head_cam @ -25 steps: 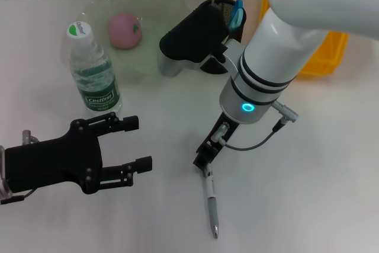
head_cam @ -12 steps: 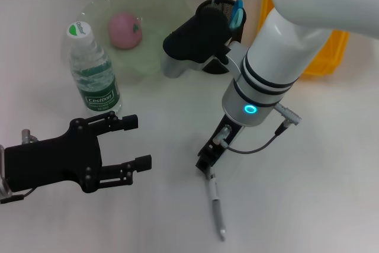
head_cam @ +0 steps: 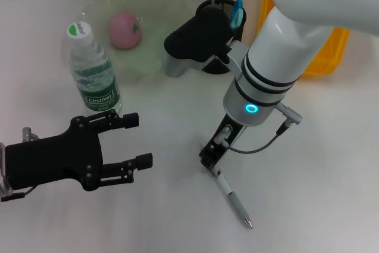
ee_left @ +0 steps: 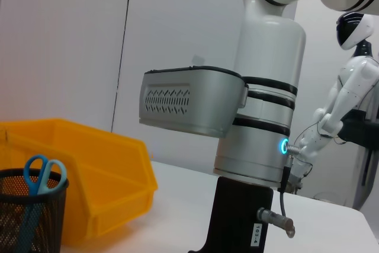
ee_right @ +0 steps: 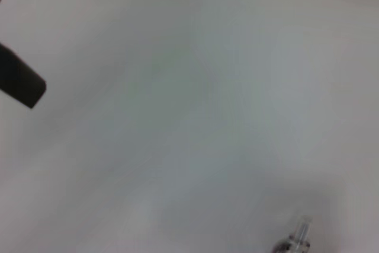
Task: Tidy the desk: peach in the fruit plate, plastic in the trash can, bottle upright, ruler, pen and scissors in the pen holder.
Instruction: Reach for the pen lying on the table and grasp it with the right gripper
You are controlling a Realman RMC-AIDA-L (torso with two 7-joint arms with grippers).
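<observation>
My right gripper (head_cam: 211,159) is closing on the top end of a grey pen (head_cam: 232,198), which slants down toward the table's front. The pen's end also shows in the right wrist view (ee_right: 294,240). My left gripper (head_cam: 138,140) is open and empty, low at the front left. The pink peach (head_cam: 124,29) lies in the pale green fruit plate (head_cam: 98,5). The water bottle (head_cam: 92,69) stands upright beside the plate. Blue-handled scissors (head_cam: 237,11) stand in the black mesh pen holder (head_cam: 220,6), which also shows in the left wrist view (ee_left: 28,220). Plastic is in view.
A yellow bin (head_cam: 327,51) stands at the back right, behind the right arm; it also shows in the left wrist view (ee_left: 100,176). The right arm's black wrist housing (head_cam: 195,34) hangs over the space between plate and pen holder.
The pen's free end has swung from pointing toward the front to slanting right. The right gripper has shifted slightly right. The left gripper has not moved.
</observation>
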